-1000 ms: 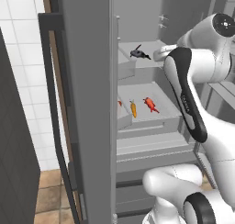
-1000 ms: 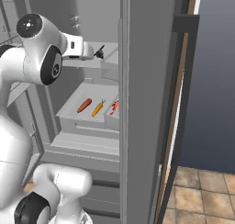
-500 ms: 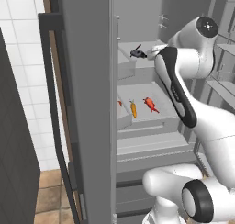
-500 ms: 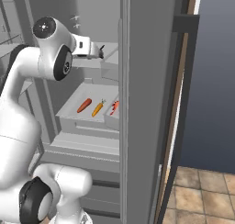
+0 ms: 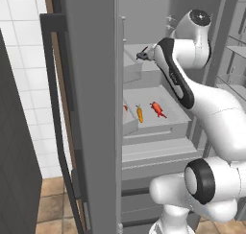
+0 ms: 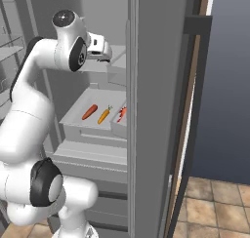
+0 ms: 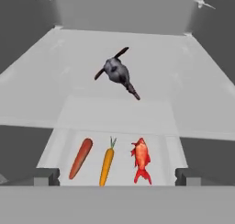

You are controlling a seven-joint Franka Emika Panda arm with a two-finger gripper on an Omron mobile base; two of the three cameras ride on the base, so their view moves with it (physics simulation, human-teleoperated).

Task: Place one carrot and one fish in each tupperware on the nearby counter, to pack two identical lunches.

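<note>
Tool: the tool (image 5: 142, 55) hung inside the open fridge, over the front of the upper shelf (image 7: 193, 90), its fingers spread wide and holding nothing.
Lower tray: in front of and below the blackish fish, the tray (image 7: 163, 147) held the red-orange carrot (image 7: 81, 158), the orange carrot (image 7: 107, 165) and the red fish (image 7: 141, 159) side by side, each pointing front to back.
Blackish fish: the blackish fish (image 7: 116, 72) lay on the upper shelf, ahead of the tool and about centred between the fingers in the hand view.
Long axis: diagonal to the tool's line of sight, so the fingers likely needed a wrist turn to close across the body.
</note>
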